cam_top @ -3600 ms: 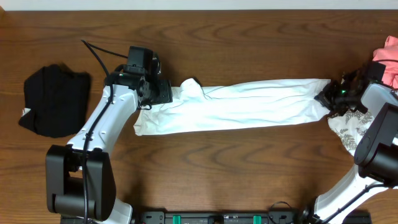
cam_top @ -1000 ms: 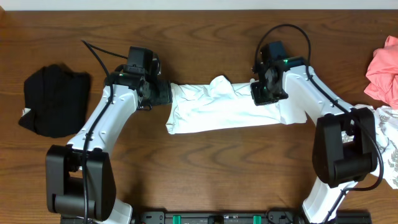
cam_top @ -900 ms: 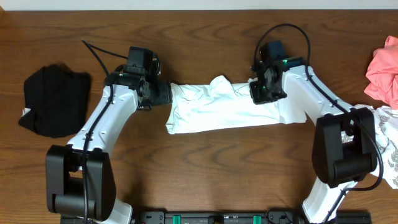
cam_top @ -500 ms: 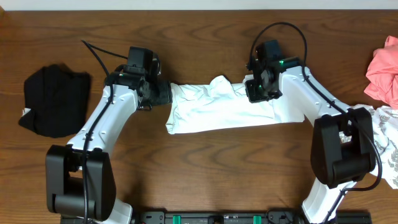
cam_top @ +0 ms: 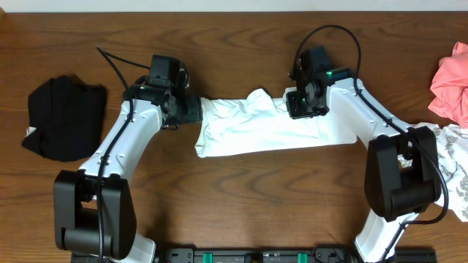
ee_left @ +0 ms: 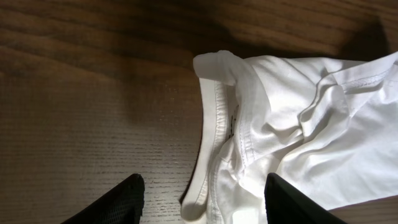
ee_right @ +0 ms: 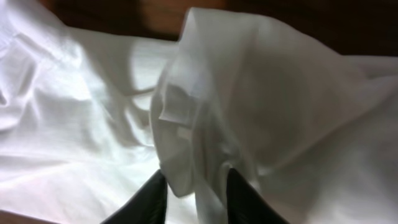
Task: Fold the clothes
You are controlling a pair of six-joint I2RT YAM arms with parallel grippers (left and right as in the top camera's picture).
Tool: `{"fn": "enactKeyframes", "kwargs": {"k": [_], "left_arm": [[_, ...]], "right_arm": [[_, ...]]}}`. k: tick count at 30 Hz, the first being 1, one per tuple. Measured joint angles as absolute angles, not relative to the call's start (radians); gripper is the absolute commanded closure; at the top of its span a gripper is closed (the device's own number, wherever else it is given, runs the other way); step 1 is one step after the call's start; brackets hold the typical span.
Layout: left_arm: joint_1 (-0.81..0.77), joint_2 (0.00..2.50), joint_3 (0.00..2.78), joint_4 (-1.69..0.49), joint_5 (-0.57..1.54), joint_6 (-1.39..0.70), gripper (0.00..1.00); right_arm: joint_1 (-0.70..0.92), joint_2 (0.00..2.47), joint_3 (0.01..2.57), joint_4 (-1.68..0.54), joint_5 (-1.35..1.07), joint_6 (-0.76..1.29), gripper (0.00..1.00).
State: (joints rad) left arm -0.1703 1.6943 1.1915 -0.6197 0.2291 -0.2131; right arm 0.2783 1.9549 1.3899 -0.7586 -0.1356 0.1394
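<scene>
Far left of the left gripper (cam_top: 193, 109) lies a black garment (cam_top: 64, 118), with bare table (cam_top: 241, 197) between. Its fingers stand wide apart, astride the collar edge of the white T-shirt (cam_top: 256, 130). Further right, the right gripper (cam_top: 300, 104), its arm bent inward, releases a raised shirt fold. A pink garment (cam_top: 450, 80) lies well beyond.

The white T-shirt (cam_top: 256, 128) lies bunched mid-table; black garment (cam_top: 64, 117) left, pink garment (cam_top: 450, 80) right.

The T-shirt (cam_top: 256, 130) lies centrally, left hand (cam_top: 191, 109) at its left end, right hand (cam_top: 301, 104) over it; bundled garment (cam_top: 64, 117) far left, crumpled garment (cam_top: 450, 84) and flat garment (cam_top: 455, 172) far right.
</scene>
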Motion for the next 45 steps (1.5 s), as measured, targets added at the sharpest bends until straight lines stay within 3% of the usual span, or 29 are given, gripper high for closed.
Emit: {"fn": "enactKeyframes", "kwargs": {"k": [14,18,28,45], "left_arm": [[-0.170,1.694,1.192,-0.622,0.229,-0.213,0.37],[-0.170,1.694,1.192,-0.622,0.229,-0.213,0.37],[-0.170,1.694,1.192,-0.622,0.229,-0.213,0.37],[-0.170,1.695,1.192,-0.622,0.229,-0.213,0.37]], "right_arm": [[0.249,1.946,1.390,-0.641,-0.492,0.032,0.63],[0.181,1.942,1.390,-0.642,-0.517,0.032,0.71],[0.058,1.942,1.390,-0.687,-0.264,0.348,0.78],[0.152,1.948,1.390,-0.608,-0.221,0.329,0.71]]}}
